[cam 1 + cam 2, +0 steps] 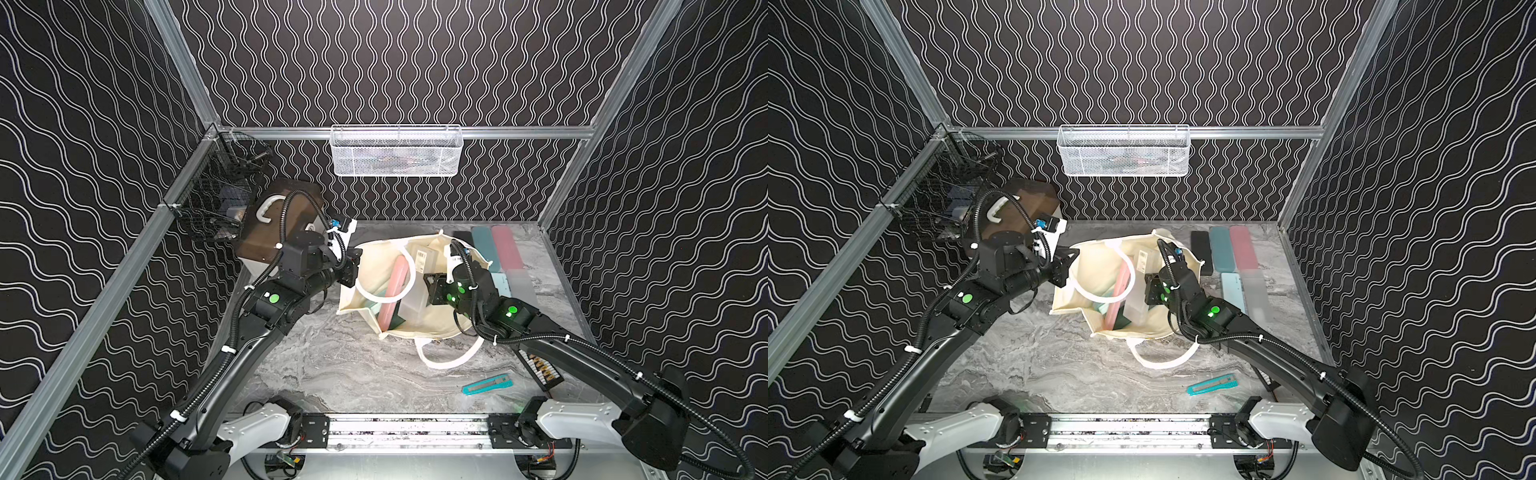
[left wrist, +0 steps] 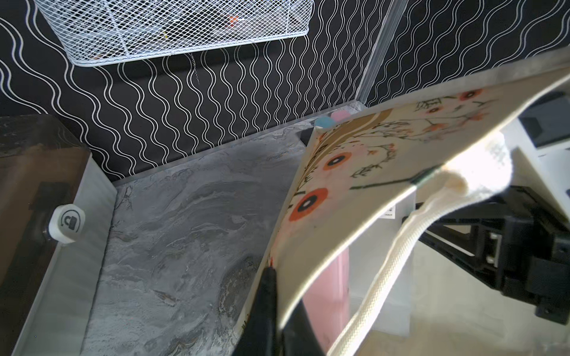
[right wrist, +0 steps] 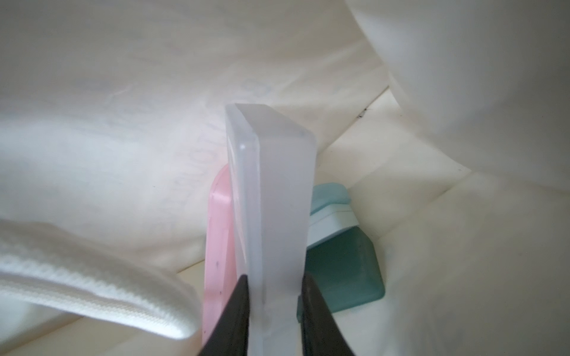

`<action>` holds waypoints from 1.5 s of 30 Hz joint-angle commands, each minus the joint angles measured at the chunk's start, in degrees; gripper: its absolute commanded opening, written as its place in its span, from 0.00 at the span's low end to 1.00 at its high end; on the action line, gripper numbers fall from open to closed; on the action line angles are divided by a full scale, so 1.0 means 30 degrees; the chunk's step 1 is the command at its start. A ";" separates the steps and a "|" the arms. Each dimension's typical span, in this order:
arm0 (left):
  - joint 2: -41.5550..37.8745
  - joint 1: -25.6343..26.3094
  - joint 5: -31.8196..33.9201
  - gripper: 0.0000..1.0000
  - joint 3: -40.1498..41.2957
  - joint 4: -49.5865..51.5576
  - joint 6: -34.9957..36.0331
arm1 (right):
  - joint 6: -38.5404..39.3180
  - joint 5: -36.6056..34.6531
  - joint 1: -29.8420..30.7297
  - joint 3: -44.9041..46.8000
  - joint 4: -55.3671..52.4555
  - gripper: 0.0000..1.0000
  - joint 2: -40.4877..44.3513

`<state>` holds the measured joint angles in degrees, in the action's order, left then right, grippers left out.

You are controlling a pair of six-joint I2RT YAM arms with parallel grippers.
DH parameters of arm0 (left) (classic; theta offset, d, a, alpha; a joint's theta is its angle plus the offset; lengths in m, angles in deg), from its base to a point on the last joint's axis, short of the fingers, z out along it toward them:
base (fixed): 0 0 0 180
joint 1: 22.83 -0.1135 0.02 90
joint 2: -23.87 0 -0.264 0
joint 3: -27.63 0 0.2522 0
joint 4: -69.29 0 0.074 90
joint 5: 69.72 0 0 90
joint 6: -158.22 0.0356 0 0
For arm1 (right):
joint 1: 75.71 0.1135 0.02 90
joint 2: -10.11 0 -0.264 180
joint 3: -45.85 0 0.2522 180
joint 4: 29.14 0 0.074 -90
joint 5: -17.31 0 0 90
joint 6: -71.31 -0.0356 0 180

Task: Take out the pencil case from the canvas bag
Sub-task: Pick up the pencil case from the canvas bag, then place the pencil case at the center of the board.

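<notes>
Although the right gripper (image 3: pixel 276 296) has its two dark fingers closed narrowly on the thin edges of a frosted pencil case (image 3: pixel 277 185), that case is not yet out. In both top views it stands on edge inside the open mouth of the canvas bag (image 1: pixel 376 266), which sits mid-table. The grasp looks made and the lift looks barely begun; raising the case clear of the rim and setting it down remain.

The left gripper (image 1: pixel 353 272) is pinched fully shut on the bag's rim at nine o'clock, holding that wall up so the mouth gapes. The right gripper (image 1: pixel 432 286) reaches in from three o'clock.

At about two o'clock from the bag, a top view shows a row of cases (image 1: pixel 505 249) lying on the table, so earlier removals seem done. A pink case (image 1: pixel 392 291) leans in the bag just beside the frosted one.

Only the right wrist view shows the grip itself, plus a teal case (image 3: pixel 339 271) and a pale blue case (image 3: pixel 327 215) low in the bag, so more remain. Only the left wrist view shows the floral print (image 2: pixel 311 203) on the bag's outer face, and the canvas caught between the left gripper's fingers (image 2: pixel 265 296).
</notes>
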<state>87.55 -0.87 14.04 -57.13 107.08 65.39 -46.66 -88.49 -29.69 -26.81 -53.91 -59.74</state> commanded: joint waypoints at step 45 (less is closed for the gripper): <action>0.1647 -0.0027 0.3147 0.00 -0.2319 0.0599 -0.0040 | 0.1542 0.0820 0.0656 -0.2824 -0.4199 0.20 0.0772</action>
<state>92.25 -0.90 20.96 -63.41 112.46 65.36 -40.36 -85.80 -27.77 -35.20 -66.17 -58.40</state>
